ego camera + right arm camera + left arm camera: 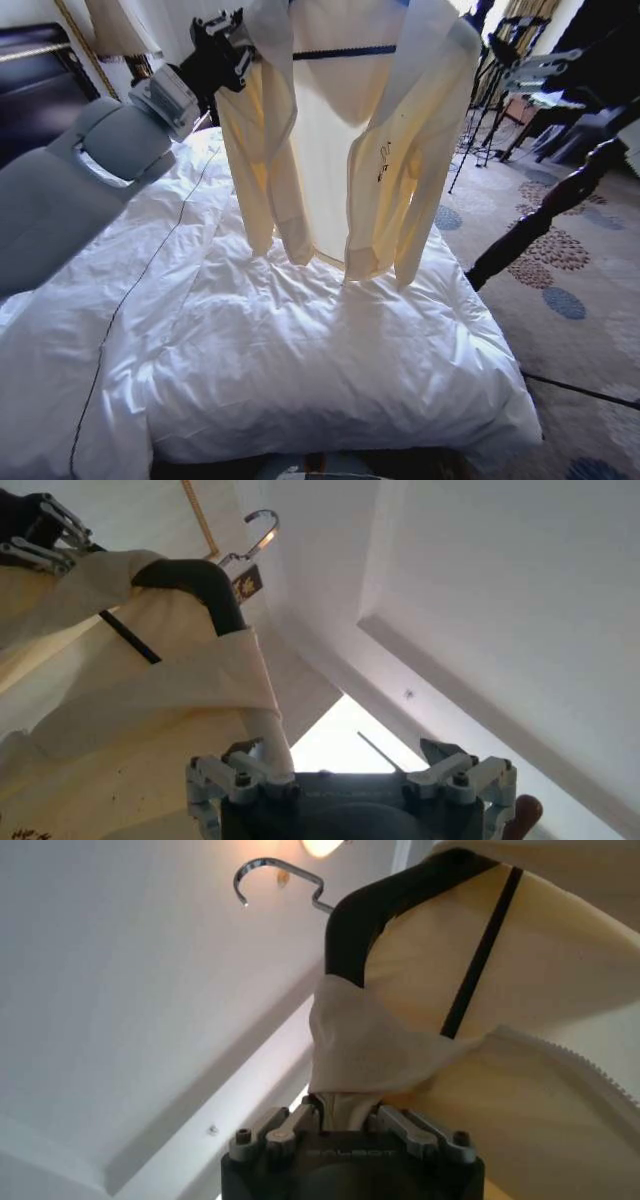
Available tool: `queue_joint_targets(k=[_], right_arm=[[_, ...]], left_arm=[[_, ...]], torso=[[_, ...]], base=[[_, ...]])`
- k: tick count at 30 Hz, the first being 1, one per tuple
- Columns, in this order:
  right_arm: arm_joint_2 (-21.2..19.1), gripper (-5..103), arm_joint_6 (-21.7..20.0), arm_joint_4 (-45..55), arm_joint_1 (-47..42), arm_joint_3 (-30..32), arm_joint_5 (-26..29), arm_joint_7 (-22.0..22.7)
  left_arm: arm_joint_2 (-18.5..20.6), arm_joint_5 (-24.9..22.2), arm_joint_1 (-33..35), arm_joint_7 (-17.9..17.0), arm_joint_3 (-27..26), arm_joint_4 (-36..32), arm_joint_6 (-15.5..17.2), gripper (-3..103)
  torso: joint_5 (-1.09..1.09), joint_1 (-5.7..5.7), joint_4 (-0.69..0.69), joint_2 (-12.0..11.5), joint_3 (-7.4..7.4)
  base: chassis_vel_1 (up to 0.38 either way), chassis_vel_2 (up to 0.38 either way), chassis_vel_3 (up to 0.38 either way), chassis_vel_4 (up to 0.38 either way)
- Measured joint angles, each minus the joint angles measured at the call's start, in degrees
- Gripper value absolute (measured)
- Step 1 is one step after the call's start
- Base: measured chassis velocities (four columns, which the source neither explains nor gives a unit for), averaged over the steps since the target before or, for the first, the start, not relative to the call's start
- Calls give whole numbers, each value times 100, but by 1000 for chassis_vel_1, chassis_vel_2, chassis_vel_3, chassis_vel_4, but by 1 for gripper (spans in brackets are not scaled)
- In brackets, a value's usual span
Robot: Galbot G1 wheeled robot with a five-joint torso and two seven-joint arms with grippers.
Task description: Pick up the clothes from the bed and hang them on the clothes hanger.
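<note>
Left jaws pinch a fold of cream fabric; right jaws stand spread, with an edge of cloth running down past one finger.

The left gripper [345,1119] holds the clothes [340,150] by one shoulder, raised high above the bed [300,350]. The top is draped over the clothes hanger [400,907], its black arm showing at the collar and its hook free above. The right gripper [350,769] sits just below the other shoulder. The hem and sleeves hang clear of the white duvet [250,330].
</note>
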Motion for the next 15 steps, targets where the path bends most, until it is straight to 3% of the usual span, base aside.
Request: queue_joint_targets(k=[15], right_arm=[[604,100,-77,-163,188,-543,-31,268]], left_arm=[[-156,216,-188,32,312,9,4,18]], torso=[[-1,0,0,0,0]], base=[[0,0,0,0]])
